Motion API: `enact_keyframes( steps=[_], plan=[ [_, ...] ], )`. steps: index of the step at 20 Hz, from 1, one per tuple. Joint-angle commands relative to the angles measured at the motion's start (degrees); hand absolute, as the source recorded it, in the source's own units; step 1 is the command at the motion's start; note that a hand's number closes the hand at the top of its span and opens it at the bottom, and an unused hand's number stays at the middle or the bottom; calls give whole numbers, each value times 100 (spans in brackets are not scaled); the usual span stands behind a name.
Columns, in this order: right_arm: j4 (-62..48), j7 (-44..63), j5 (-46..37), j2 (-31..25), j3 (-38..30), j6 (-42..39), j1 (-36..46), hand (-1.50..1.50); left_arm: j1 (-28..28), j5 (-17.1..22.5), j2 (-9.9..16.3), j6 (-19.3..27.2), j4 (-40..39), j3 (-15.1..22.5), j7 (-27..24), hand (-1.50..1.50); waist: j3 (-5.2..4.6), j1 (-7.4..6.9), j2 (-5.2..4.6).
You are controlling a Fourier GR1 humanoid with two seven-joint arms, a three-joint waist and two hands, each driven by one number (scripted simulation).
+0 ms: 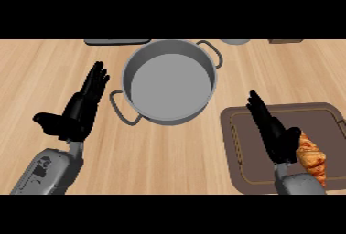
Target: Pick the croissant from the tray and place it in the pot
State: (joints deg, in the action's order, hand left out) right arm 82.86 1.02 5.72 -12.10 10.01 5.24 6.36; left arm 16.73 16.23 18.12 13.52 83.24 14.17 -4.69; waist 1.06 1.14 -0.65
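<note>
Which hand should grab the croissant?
Right. The right hand is already over the tray, fingers straight, just beside the croissant. The left hand is open on the far side of the pot, away from the tray.

Bare counter [182,151] between tray [233,151] and pot [169,82].
</note>
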Motion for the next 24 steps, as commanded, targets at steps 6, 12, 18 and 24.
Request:
enact_keyframes(
  steps=[6, 12, 18, 24],
  plan=[
    [-99, 423, -843, -2039, -1694, 984, -1253, 150, -1152, -603, 1345, 508, -492, -625, 571, 0, -121, 129, 162],
    [472, -1181, -3113, -2961, -1738, 2664, -2069, -150, -1619, -528, 1325, 491, -369, -569, 668, 0, -105, 237, 224],
    [2140, -590, -3569, -2516, -1776, 2768, -3703, -150, -1551, -367, 1474, 18, -224, -836, 704, 0, -116, 6, 83],
    [2880, 1426, -4332, -3023, -1564, 1278, -3418, -150, -1806, -487, 1508, 27, 368, -720, 1045, 0, -116, -146, 63]
  ],
)
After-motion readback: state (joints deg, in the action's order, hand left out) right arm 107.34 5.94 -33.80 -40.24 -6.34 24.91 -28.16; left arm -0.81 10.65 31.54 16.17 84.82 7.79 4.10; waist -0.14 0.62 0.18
